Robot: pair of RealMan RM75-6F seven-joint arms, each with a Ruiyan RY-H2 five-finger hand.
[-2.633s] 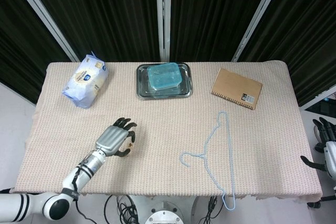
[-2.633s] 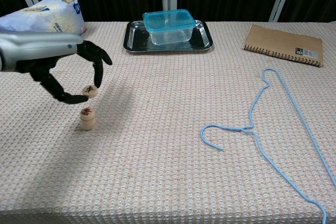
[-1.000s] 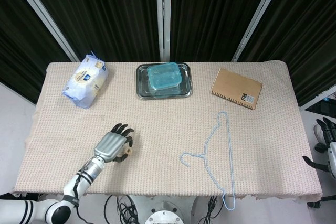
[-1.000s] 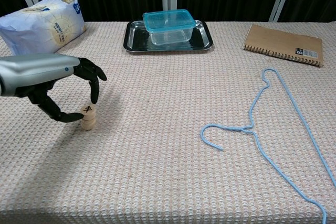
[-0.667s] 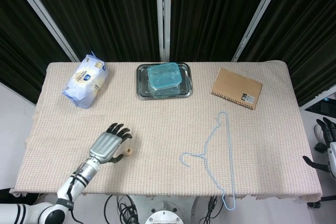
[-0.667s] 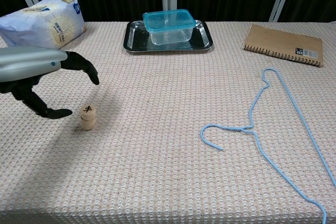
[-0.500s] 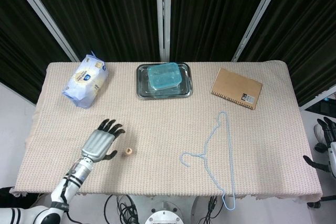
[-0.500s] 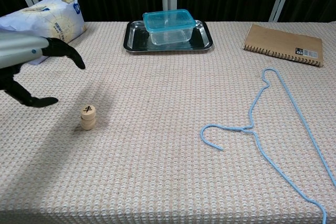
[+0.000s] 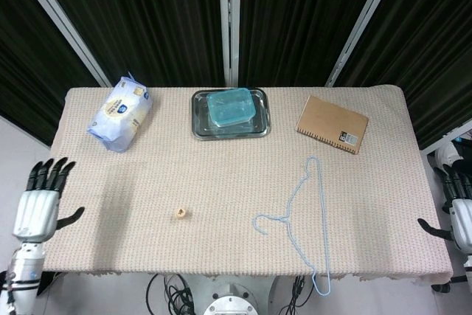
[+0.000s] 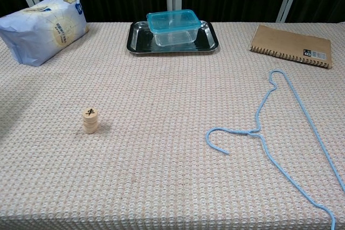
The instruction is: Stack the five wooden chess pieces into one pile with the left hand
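Wooden pieces [image 10: 90, 120] stand in one pile near the table's [image 9: 221, 175] front-left area. Left hand [image 9: 40, 204], fingers spread, holding nothing, hangs off the left edge; right hand [image 9: 456, 212] likewise off the right edge.

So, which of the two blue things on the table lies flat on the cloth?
The thin blue hanger, near the right side, lies directly on the cloth. The blue-lidded box sits in the metal tray instead.

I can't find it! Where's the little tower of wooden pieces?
The pile of chess pieces stands alone on the table's front left, nearer the camera than the blue-white bag, left of the blue hanger.
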